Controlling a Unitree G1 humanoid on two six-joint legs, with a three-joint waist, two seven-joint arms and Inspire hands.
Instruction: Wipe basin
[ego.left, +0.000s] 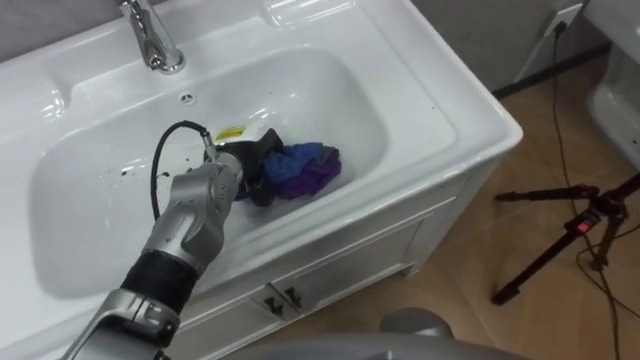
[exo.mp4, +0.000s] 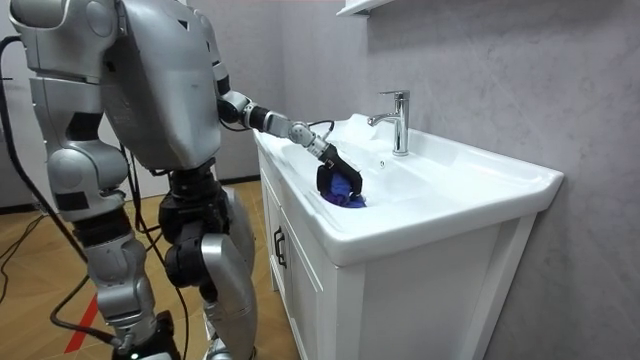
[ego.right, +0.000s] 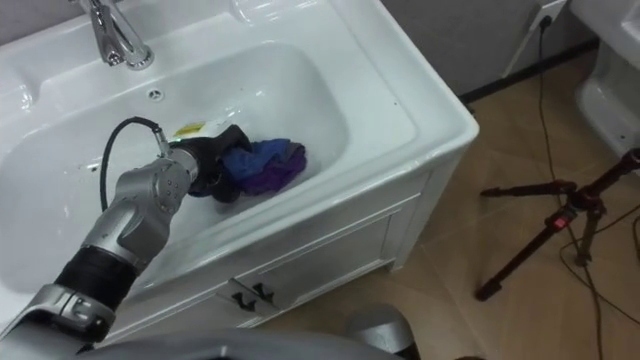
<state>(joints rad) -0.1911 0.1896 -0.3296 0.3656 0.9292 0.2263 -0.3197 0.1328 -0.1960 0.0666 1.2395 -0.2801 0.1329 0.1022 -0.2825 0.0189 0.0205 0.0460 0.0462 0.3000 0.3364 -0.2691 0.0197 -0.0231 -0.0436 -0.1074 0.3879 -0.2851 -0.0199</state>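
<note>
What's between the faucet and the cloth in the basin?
In the left eye view, mostly bare white basin wall lies between the faucet and the cloth, with a small overflow hole and a yellow patch near the left robot hand.

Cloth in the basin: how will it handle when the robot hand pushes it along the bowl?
The cloth lies crumpled in folds under the left robot hand, so it is probably floppy and likely to bunch up rather than travel flat. It looks small and light, and the basin is glossy, so it should slide easily. It is unlikely to roll or tip.
</note>
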